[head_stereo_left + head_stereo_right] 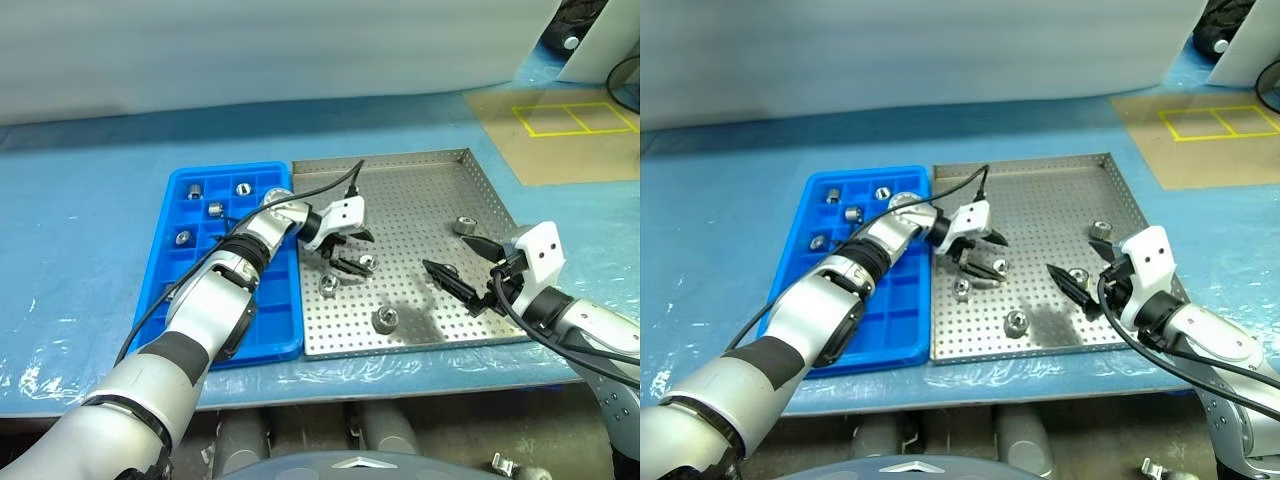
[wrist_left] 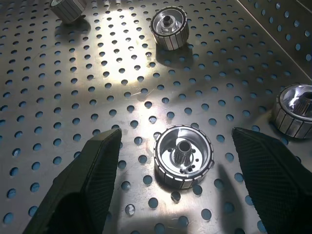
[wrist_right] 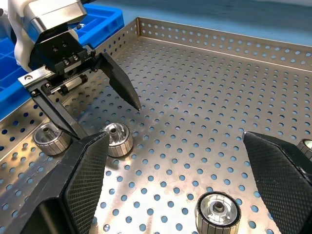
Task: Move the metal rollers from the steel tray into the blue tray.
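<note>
Tool on our left arm point(image 1: 352, 252) hung open with one metal roller point(image 2: 184, 156) between its fingers, not yet held, on the steel tray point(image 1: 440, 180) beside the blue tray point(image 1: 170, 250), while our right tool point(image 1: 462, 270) waited wide open and empty so it stayed clear.

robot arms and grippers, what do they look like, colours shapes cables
Both arms are glossy silver-grey shells with black bands at the joints. Each wrist ends in a white boxy housing carrying two black tapered fingers, textured on their inner faces. The left gripper has a thin black cable looping up from its housing and back along the forearm; the right gripper has black cables along its wrist.
</note>
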`<state>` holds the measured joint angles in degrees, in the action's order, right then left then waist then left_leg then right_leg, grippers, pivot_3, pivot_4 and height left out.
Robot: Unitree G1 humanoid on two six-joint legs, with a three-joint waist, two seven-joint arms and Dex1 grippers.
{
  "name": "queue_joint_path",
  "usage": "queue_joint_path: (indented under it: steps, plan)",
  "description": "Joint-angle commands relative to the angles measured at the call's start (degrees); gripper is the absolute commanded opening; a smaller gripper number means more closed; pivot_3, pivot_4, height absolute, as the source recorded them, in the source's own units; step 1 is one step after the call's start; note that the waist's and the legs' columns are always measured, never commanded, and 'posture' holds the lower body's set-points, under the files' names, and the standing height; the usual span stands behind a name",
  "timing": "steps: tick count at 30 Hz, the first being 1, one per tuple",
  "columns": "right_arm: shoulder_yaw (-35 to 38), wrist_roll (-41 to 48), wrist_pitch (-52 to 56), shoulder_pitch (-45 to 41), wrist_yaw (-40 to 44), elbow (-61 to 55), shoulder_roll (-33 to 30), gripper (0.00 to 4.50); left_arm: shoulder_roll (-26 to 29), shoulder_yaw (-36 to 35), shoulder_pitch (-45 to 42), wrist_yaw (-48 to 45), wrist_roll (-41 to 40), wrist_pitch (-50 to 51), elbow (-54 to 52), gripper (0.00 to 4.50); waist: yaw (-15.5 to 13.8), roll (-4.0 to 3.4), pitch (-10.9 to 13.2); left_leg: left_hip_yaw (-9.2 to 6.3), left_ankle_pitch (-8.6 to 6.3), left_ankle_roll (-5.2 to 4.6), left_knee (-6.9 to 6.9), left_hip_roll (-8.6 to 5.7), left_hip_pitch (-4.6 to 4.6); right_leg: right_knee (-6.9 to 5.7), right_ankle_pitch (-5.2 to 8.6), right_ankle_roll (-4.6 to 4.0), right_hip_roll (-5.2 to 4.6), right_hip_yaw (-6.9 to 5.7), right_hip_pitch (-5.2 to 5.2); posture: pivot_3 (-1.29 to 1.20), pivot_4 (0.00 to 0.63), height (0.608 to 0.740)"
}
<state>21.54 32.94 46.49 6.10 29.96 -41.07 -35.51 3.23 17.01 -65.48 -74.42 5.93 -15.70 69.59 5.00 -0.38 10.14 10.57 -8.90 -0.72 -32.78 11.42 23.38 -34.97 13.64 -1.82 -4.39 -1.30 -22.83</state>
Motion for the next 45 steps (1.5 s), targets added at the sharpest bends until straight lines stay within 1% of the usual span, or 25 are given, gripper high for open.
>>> queue_joint_path:
  steps: [1, 6, 11, 16, 17, 18, 21, 23, 24, 27, 30, 35, 37, 41, 45]
  plan:
    - [-0.16, 0.08, -1.47, -0.35, -0.29, -0.83, -0.51, 4.50, -0.89, -0.21, 0.12, 0.98, 0.98, -1.37, -0.05, 3.81, 0.20, 0.00, 0.00, 0.00, -0.03, -0.04, 0.00, 0.00, 0.01, 0.05, 0.00, 0.00, -0.02, 0.00, 0.03, -0.65, 0.150, 0.740]
    - [-0.36, -0.73, -1.98, 0.28, -0.66, -0.70, -0.48, 4.50, -1.62, 0.21, 1.02, 0.55, 2.46, -1.61, 0.21, 3.81, 0.49, 0.00, 0.00, 0.00, -0.08, -0.13, -0.01, -0.03, 0.04, 0.16, 0.00, 0.00, -0.06, -0.01, 0.06, -0.66, 0.150, 0.740]
    - [-0.48, -1.02, -2.28, 0.60, -1.23, -0.93, -0.22, 4.50, -1.37, 1.36, 1.48, 3.46, 5.51, -2.40, 1.18, 3.81, 0.62, -0.01, 0.00, 0.00, -0.08, -0.12, -0.01, 0.00, -0.01, 0.15, -0.01, 0.01, -0.05, -0.03, 0.10, -0.67, 0.150, 0.740]
    - [-0.33, -1.47, -2.89, 1.00, -1.70, -0.89, -0.33, 4.50, -1.87, 0.72, 1.28, 4.29, 6.10, -2.14, 1.92, 3.81, 0.65, -0.01, 0.00, 0.00, -0.08, -0.12, -0.01, -0.02, -0.01, 0.16, -0.01, 0.01, -0.06, -0.02, 0.11, -0.67, 0.150, 0.740]
    - [-0.41, -1.61, -3.02, 0.98, -1.79, -0.81, -0.34, 4.50, -1.92, 0.57, 1.31, 4.40, 6.10, -2.37, 1.97, 3.44, 0.65, -0.01, 0.00, 0.00, -0.08, -0.12, -0.01, -0.02, -0.01, 0.16, 0.00, 0.01, -0.06, -0.02, 0.12, -0.67, 0.150, 0.740]
    - [-0.50, -1.76, -3.15, 0.92, -1.86, -0.69, -0.36, 4.50, -2.06, 0.34, 1.32, 4.83, 6.03, -2.34, 2.06, 3.21, 0.66, -0.01, 0.00, 0.00, -0.08, -0.12, -0.01, -0.02, -0.01, 0.16, 0.00, 0.01, -0.06, -0.02, 0.11, -0.67, 0.150, 0.740]
    - [-0.87, -1.99, -3.42, 0.67, -1.94, -0.38, -0.42, 4.50, -2.61, -0.15, 1.21, 7.67, 6.18, -1.89, 2.30, 2.25, 0.66, -0.01, 0.00, 0.00, -0.08, -0.12, -0.01, -0.02, -0.02, 0.16, 0.00, 0.01, -0.06, -0.03, 0.12, -0.67, 0.150, 0.740]
    - [-1.16, -2.07, -3.57, 0.59, -1.93, -0.23, -0.49, 4.50, -2.82, -0.59, 1.19, 8.30, 5.87, -1.99, 2.38, 2.25, 0.68, -0.01, 0.00, 0.00, -0.08, -0.12, -0.02, -0.02, -0.02, 0.16, 0.00, 0.01, -0.06, -0.03, 0.12, -0.66, 0.150, 0.740]
    - [-1.33, -2.12, -3.62, 0.51, -1.91, -0.17, -0.54, 4.50, -2.81, -0.79, 1.29, 7.17, 5.52, -2.07, 2.38, 2.25, 0.70, 0.00, 0.00, 0.00, -0.08, -0.12, -0.02, -0.02, -0.02, 0.16, 0.00, 0.01, -0.06, -0.03, 0.12, -0.66, 0.150, 0.740]
    - [-1.73, -2.24, -3.79, 0.22, -1.81, 0.08, -0.69, 4.50, -2.57, -1.37, 1.61, 6.00, 5.05, -2.30, 2.19, 1.75, 0.71, -0.01, 0.00, 0.00, -0.08, -0.12, -0.01, -0.02, -0.02, 0.16, 0.00, 0.01, -0.06, -0.03, 0.11, -0.65, 0.150, 0.740]
    - [-1.95, -2.30, -3.88, -0.19, -1.65, 0.47, -0.87, 4.50, -2.50, -1.78, 1.46, 8.58, 5.56, -2.42, 2.10, 1.74, 0.71, 0.00, 0.00, 0.00, -0.08, -0.12, -0.01, -0.02, -0.01, 0.17, 0.00, 0.01, -0.06, -0.03, 0.11, -0.65, 0.150, 0.740]
    - [-3.20, -2.52, -4.19, -1.52, -1.05, 1.55, -1.18, 4.50, -1.47, -6.30, -0.47, 5.20, 0.80, -4.17, -0.46, 1.74, 0.62, 0.00, 0.00, 0.00, -0.08, -0.13, -0.01, -0.02, -0.01, 0.17, 0.00, 0.01, -0.06, -0.04, 0.11, -0.62, 0.150, 0.740]
    - [-4.22, -2.79, -4.59, -2.51, -0.53, 2.42, -1.48, 4.50, -0.43, -9.01, -1.93, 2.02, -2.43, -2.63, -2.09, 1.74, 0.53, 0.00, 0.01, 0.00, -0.08, -0.12, -0.01, -0.02, 0.00, 0.17, -0.01, 0.00, -0.06, -0.04, 0.10, -0.60, 0.150, 0.740]
    - [-6.80, -3.34, -5.78, -6.15, 0.65, 5.50, -1.77, 4.50, 2.58, -12.16, -2.07, -3.75, -7.34, 0.30, -7.53, 1.74, 0.45, 0.00, 0.00, 0.00, -0.08, -0.12, 0.01, -0.01, -0.02, 0.15, -0.01, 0.00, -0.07, -0.04, 0.10, -0.54, 0.150, 0.740]
    - [-10.65, -3.61, -7.29, -12.15, 2.68, 9.62, -1.50, 4.50, 7.66, -12.04, 2.13, -7.88, -9.33, 3.53, -16.70, 1.74, 0.35, -0.02, 0.00, 0.02, -0.07, -0.12, 0.06, 0.04, -0.07, 0.13, -0.01, -0.01, -0.05, -0.04, 0.10, -0.46, 0.150, 0.740]
